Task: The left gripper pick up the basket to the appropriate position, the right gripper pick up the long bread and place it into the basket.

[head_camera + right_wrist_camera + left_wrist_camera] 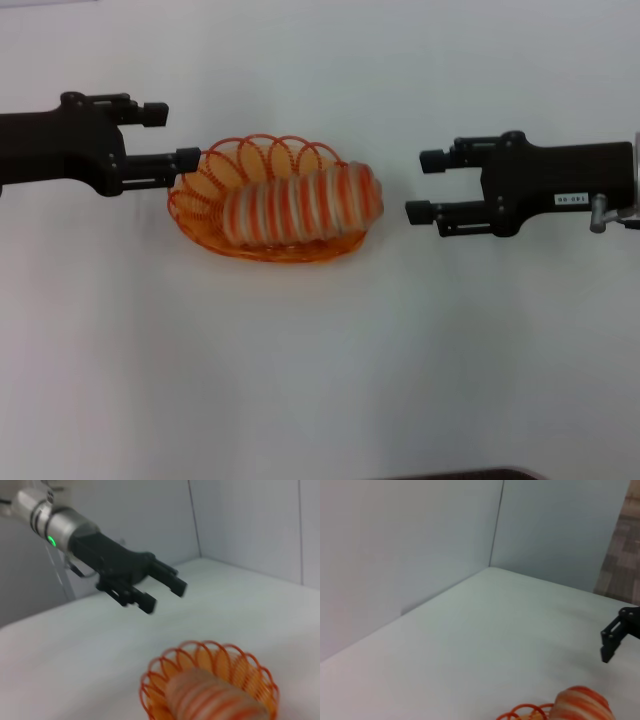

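The orange wire basket (205, 195) rests on the white table, and the striped long bread (300, 205) lies inside it, one end sticking over the right rim. My left gripper (172, 135) is open at the basket's left end, its lower finger close to the rim; whether it touches is unclear. My right gripper (420, 185) stands open a short way right of the bread, holding nothing. The right wrist view shows the basket (150, 690), the bread (215, 700) and the left gripper (165, 596) behind them. The left wrist view shows the bread's end (582, 705) and the right gripper (612, 640).
White table (320, 380) all around the basket. White walls (420, 540) stand behind the table and meet in a corner. A dark edge (460, 474) shows at the near side of the table.
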### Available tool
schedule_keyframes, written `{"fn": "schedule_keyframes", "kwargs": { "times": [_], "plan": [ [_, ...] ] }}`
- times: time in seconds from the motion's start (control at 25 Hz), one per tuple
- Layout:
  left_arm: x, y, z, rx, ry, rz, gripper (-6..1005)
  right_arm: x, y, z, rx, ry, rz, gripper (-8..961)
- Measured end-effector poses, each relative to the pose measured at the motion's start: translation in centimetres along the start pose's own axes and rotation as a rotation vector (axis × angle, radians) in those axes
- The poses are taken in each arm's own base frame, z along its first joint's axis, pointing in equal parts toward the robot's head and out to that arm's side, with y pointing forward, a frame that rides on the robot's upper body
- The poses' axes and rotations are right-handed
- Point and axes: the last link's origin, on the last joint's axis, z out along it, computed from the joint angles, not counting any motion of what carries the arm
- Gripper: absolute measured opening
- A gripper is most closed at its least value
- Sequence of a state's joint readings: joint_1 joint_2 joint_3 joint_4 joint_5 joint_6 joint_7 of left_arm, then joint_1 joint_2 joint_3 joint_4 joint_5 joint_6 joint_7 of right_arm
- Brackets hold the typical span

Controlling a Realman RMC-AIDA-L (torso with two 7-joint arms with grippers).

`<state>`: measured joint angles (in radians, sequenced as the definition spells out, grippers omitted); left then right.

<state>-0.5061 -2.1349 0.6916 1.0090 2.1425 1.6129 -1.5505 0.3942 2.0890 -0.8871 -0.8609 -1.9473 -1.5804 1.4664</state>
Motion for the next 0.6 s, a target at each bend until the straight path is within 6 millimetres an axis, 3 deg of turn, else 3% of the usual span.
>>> {"fn": "schedule_keyframes", "kwargs": {
  "times": [0.2, 0.6],
  "plan": [
    [-0.26, 0.16, 0.30, -0.019, -0.019, -0.010, 703, 1.01, -0.41, -0.41, 0.043, 0.040, 0.011, 750],
    [-0.46, 0.12, 0.34, -0.018, -0.031, -0.016, 703, 0.72, -0.56, -0.75, 0.047, 0.036, 0.002, 757]
  ]
}}
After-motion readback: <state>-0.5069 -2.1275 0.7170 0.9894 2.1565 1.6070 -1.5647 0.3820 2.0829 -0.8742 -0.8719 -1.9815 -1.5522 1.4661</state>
